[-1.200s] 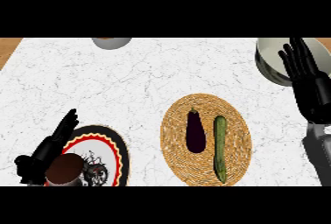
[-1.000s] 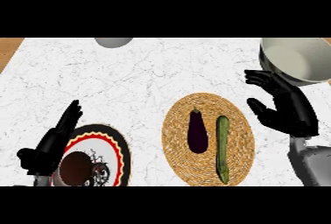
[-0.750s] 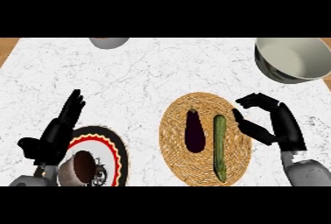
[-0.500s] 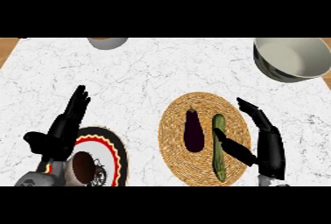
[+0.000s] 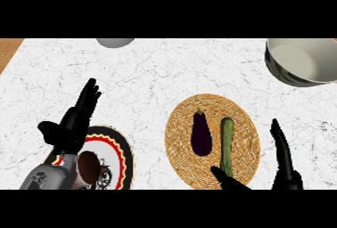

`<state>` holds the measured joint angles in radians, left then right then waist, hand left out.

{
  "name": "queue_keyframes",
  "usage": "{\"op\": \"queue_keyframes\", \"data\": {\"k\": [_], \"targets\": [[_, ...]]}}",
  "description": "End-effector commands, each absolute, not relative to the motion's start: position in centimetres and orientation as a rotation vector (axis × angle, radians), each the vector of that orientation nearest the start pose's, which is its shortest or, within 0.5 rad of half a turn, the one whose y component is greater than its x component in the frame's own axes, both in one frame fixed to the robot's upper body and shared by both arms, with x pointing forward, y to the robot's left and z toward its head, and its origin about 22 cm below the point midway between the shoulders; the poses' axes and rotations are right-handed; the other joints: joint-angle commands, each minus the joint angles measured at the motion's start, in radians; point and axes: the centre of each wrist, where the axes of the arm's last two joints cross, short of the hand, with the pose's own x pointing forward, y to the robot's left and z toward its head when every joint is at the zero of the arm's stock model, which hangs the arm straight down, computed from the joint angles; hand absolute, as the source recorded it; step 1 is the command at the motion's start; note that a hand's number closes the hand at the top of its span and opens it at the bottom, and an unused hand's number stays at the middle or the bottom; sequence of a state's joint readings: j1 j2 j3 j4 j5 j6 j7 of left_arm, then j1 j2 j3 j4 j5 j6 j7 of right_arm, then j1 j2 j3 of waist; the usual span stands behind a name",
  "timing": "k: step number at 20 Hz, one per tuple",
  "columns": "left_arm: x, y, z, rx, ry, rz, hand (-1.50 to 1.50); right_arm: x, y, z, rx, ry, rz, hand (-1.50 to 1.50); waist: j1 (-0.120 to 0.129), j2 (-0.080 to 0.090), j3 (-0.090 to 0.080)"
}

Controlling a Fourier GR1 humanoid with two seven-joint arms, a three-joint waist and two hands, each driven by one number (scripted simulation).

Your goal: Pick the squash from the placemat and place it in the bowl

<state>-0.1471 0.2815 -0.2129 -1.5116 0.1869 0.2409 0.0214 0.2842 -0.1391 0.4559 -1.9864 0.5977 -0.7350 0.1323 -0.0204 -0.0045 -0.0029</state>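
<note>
A long green squash [image 5: 227,146] lies on the round woven placemat [image 5: 212,139], to the right of a dark purple eggplant [image 5: 201,133]. The large grey-white bowl [image 5: 304,61] stands at the far right corner. My right hand [image 5: 281,156] is open at the placemat's lower right, fingers straight and pointing up beside the mat, with the thumb reaching in just below the squash's near end. My left hand [image 5: 72,122] is open at the left, fingers up, above a patterned plate.
A red, yellow and black patterned plate [image 5: 120,156] lies at the lower left with a brown cup [image 5: 88,164] on it. A small grey bowl [image 5: 115,42] shows at the top edge. The wooden counter edge [image 5: 8,51] is at the upper left.
My right hand has come down from beside the bowl to the placemat's lower right, opening flat beside the squash. My left hand rose slightly over the plate.
</note>
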Motion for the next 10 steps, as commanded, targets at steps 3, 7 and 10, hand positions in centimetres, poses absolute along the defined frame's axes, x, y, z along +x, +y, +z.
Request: {"op": "queue_keyframes", "data": {"k": [3, 7, 10], "targets": [[27.4, 21.5, 3.1, 0.07, -1.602, -0.123, 0.0, 14.9, -17.9, 9.7, -0.802, -1.618, 0.039, -1.5, 0.015, 0.004, -0.001], [26.8, 21.3, 2.3, 0.053, -1.59, -0.12, 0.0, 15.3, -16.8, 11.5, -0.723, -1.477, 0.101, -1.5, 0.024, 0.005, 0.0], [27.3, 21.4, 3.9, 0.08, -1.595, -0.111, 0.0, 16.5, -18.3, 12.2, -0.736, -1.353, 0.156, -1.5, 0.026, 0.005, 0.002]]}}
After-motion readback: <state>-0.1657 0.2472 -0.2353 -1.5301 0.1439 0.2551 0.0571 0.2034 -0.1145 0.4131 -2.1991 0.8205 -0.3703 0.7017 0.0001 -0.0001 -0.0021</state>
